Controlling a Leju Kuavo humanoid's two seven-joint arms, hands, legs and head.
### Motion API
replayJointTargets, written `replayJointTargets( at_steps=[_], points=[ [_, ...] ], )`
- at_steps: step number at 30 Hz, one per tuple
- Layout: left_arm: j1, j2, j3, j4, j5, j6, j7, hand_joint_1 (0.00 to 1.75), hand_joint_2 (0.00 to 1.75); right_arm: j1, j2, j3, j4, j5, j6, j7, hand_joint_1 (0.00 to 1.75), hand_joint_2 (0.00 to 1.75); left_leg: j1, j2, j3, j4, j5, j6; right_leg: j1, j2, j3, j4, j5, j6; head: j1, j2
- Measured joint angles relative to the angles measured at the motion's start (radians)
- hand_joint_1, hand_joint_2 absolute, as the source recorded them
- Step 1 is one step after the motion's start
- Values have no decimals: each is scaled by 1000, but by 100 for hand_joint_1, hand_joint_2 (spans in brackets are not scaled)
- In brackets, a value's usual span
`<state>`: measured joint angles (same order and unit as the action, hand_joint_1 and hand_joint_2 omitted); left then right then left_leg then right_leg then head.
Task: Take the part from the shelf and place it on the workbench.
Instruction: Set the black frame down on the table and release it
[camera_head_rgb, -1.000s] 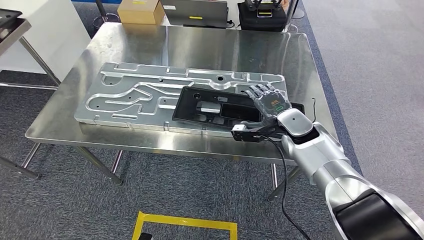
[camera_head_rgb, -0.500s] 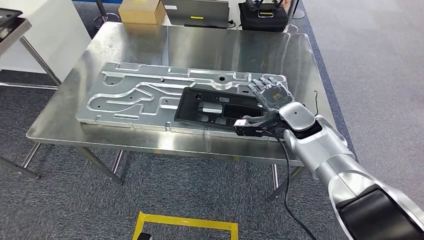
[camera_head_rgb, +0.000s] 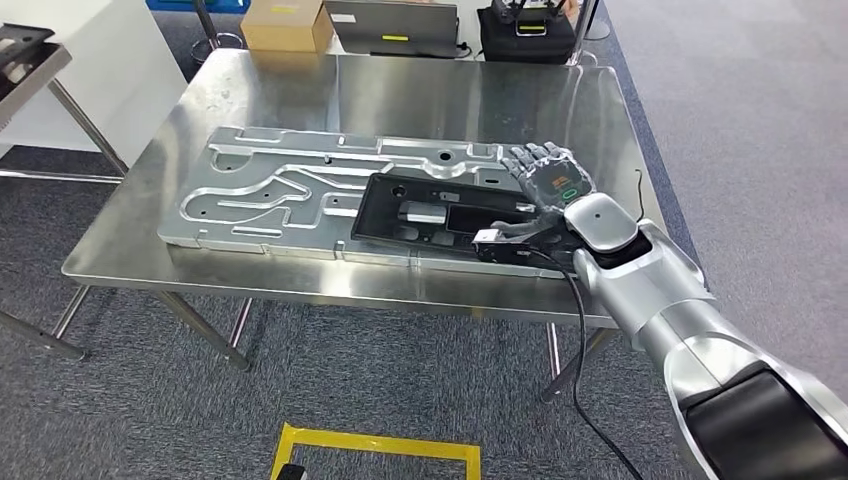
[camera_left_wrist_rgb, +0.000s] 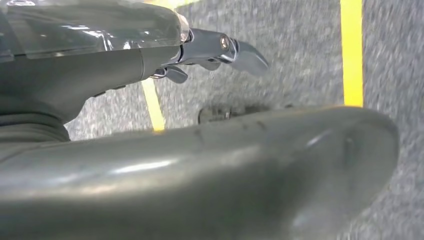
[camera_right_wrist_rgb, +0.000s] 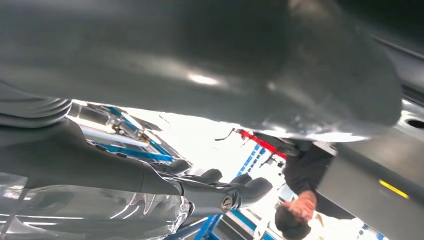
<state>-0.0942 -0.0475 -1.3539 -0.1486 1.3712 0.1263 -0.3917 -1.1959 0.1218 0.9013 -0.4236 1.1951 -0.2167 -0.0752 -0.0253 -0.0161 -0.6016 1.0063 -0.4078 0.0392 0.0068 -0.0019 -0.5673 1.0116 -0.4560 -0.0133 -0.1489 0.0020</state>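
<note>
**Black part down on the aluminium plate, right hand above its right end**

- Black rectangular moulded plastic part (camera_head_rgb: 445, 221) lies flat on the large machined aluminium plate with milled channels (camera_head_rgb: 290, 190), over that plate's right-hand portion. The plate itself sits on the shiny stainless-steel workbench (camera_head_rgb: 400, 95).
- Right hand (camera_head_rgb: 548, 190) is at the part's right end, back of the hand facing up, grey fingers (camera_head_rgb: 530, 160) stretched out and spread, reaching forward over the plate's right edge. Thumb side sits low against the part's near right corner. Can't tell from the head view whether anything is pinched underneath or whether the palm is actually touching; nothing visibly wrapped by the fingers.
- Right wrist view: fingers (camera_right_wrist_rgb: 220, 187) look extended, not curled, with a dark surface close over the camera; a person (camera_right_wrist_rgb: 300, 200) in dark clothing stands in the background.
- A small camera module with a black cable (camera_head_rgb: 575, 330) hangs at the right wrist, cable drooping below the bench edge.
- Left hand (camera_left_wrist_rgb: 210, 50): the left wrist view looks down at grey carpet (camera_left_wrist_rgb: 300, 60) with yellow floor tape (camera_left_wrist_rgb: 351, 50). Fingers in view, stretched out open.
- Far edge of the bench: brown cardboard box (camera_head_rgb: 283, 25), grey laptop (camera_head_rgb: 392, 27), black bag (camera_head_rgb: 527, 32).
</note>
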Motion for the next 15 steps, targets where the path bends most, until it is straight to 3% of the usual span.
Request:
replayJointTargets(
  at_steps=[2, 3, 6, 7, 8, 9, 11, 12, 13, 15],
  points=[
    [1, -1, 1, 0, 0, 1, 2, 0, 0, -1, -2, 1, 1, -3, 2, 0, 0, 0, 0, 2, -6, 8, -10, -13, -8, -2, 0, -14, 11, -4, 0, 0],
    [1, -1, 1, 0, 0, 2, 3, 0, 0, -1, -3, 1, 1, -5, 3, -1, 0, 0, 2, 3, -14, 30, -30, -21, -13, -4, -2, -21, 18, -7, 0, 0],
    [1, -1, 1, 0, -2, 3, 7, 0, 0, 1, -7, 1, 4, -14, 2, -1, 0, 0, 20, 6, -76, 203, -139, -47, -18, -7, -18, -25, 35, -9, 0, 0],
    [1, -1, 1, 0, -4, 3, 9, 0, 0, 3, -10, 1, 6, -16, 2, -1, 0, 0, 27, 7, -93, 257, -161, -55, -20, -8, -26, -23, 39, -7, 0, 0],
    [1, -1, 1, 0, -5, 3, 10, 0, 0, 6, -15, 1, 8, -17, 1, -1, 0, 0, 34, 8, -96, 281, -165, -63, -23, -9, -34, -19, 43, -3, 0, 0],
    [1, -1, 1, 0, -6, 3, 13, 0, 0, 9, -19, 1, 10, -18, 0, 0, 0, 0, 40, 9, -80, 265, -151, -70, -26, -10, -42, -15, 46, 1, 0, 0],
    [-1, -1, 1, 0, -7, 3, 17, 0, 0, 11, -30, 1, 12, -20, -3, 1, 0, 0, 51, 11, -4, 140, -102, -85, -35, -10, -59, -1, 51, 11, 0, 0],
    [-3, -2, 1, -1, -7, 2, 19, 0, 0, 11, -35, 1, 13, -21, -4, 1, 0, 0, 51, 9, 29, 81, -83, -86, -38, -10, -67, 5, 54, 18, 0, 0],
    [-4, -2, 1, -1, -7, 2, 21, 0, 0, 11, -39, 1, 13, -22, -6, 1, 0, 0, 51, 7, 49, 41, -73, -84, -38, -8, -74, 10, 58, 27, 0, 0],
    [-6, -3, 1, -2, -7, 1, 22, 0, 0, 11, -47, 1, 13, -24, -8, 1, 0, 0, 46, 2, 49, 29, -67, -65, -36, -5, -82, 12, 70, 43, 0, 0]
  ],
)
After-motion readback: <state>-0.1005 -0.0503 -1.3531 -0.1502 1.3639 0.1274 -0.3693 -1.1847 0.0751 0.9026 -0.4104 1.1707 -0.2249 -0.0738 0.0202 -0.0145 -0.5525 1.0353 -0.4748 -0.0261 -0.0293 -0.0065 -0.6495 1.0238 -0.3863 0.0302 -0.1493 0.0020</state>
